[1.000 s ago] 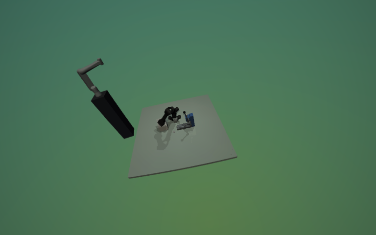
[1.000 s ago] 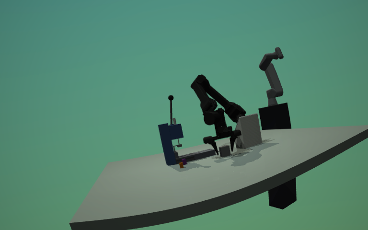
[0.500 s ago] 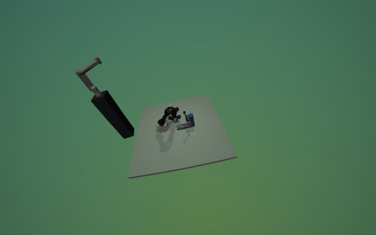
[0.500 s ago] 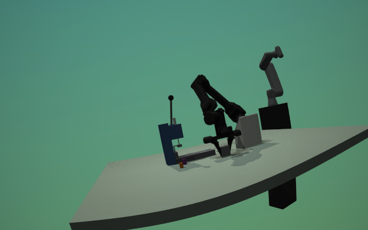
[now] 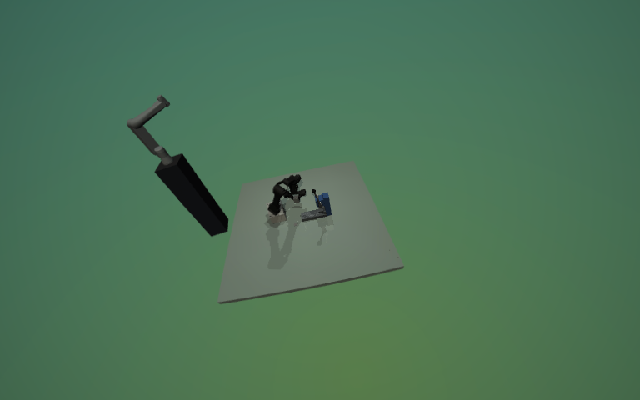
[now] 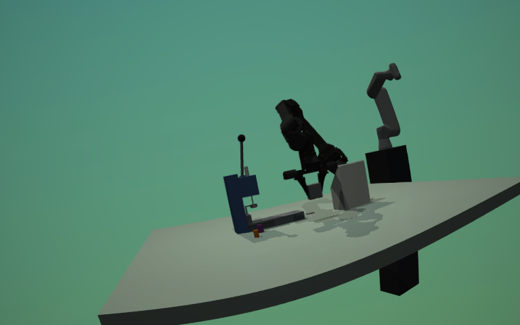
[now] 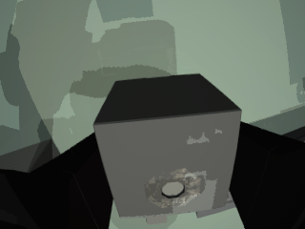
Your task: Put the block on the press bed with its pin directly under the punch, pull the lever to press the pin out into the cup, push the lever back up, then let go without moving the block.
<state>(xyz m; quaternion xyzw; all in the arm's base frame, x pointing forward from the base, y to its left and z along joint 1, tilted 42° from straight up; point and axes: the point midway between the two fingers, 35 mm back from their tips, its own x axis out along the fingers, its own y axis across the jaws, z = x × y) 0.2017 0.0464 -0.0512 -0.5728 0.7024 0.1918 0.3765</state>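
The block (image 5: 296, 198) (image 6: 314, 191) (image 7: 167, 153) hangs above the table (image 5: 311, 250) (image 6: 214, 264), clamped in the gripper (image 5: 296, 197) (image 6: 314, 192) (image 7: 163, 126), right of the press (image 6: 234, 204) in the exterior view. Its long axis is unclear. Only the wrist view shows the pin's round end (image 7: 172, 189), facing the camera; only the exterior shows orange (image 6: 256, 233) and purple pieces (image 6: 261, 228).

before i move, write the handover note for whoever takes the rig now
Gripper: fingers shut on the block, held above the table.
Press: lever up, no block under the punch.
Done: block gripped and lifted.
Left: set it on the press bed, pin under the punch; pull the lever so the pin drops into the cup; lever back up; let go without moving the block.
Cup: cannot identify it for certain.
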